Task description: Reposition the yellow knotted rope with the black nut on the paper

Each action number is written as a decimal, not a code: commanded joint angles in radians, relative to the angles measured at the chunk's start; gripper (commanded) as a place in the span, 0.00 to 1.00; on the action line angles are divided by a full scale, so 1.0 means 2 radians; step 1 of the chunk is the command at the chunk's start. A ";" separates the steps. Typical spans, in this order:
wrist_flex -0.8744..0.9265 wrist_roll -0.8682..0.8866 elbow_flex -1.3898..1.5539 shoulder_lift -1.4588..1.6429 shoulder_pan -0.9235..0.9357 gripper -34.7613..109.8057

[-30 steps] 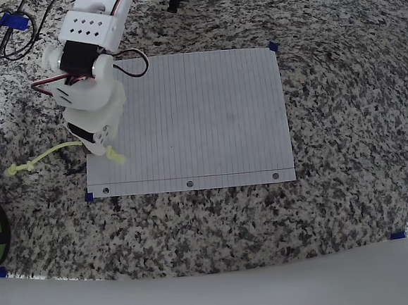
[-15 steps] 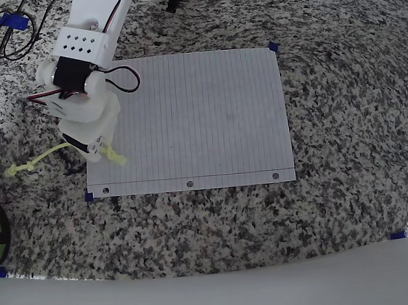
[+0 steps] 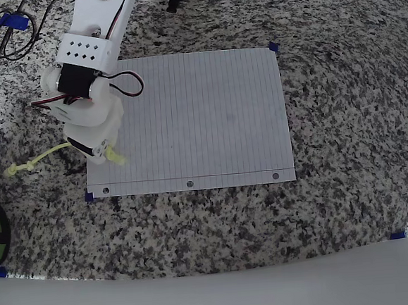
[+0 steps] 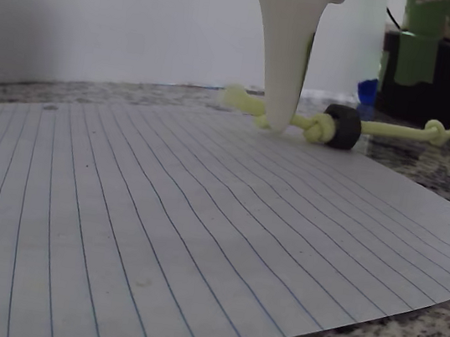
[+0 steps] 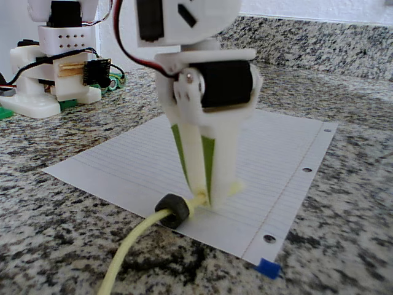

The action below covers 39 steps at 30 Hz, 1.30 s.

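Around my work area I see a speckled granite surface, with black cables looped at the upper left of the overhead view and small blue tape marks, one at the paper's upper right corner. In the fixed view the arm's white base stands at the upper left, well behind the paper. The arm itself covers the paper's upper left corner in the overhead view and hides the middle of the rope.

The paper is a white lined sheet lying flat, with three punched holes along its lower edge in the overhead view.

The rope is a thin pale yellow-green cord. It lies across the paper's left edge, low in the overhead view: one knotted end rests out on the granite at left, the other end just on the sheet. The nut, a small dark ring, sits around the cord right at the paper's edge, beside a knot.

My gripper points straight down with its fingers pressed together, pinching the rope just beside the nut.
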 commanded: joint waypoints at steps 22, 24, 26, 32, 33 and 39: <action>-0.008 -0.003 -0.017 -0.004 -0.008 0.24; -0.009 -0.004 -0.017 0.001 -0.008 0.24; -0.008 -0.006 -0.016 0.012 -0.005 0.24; -0.028 -0.012 -0.014 0.081 0.009 0.24; -0.029 -0.012 -0.013 0.094 0.011 0.24; -0.063 -0.012 0.041 0.182 0.013 0.24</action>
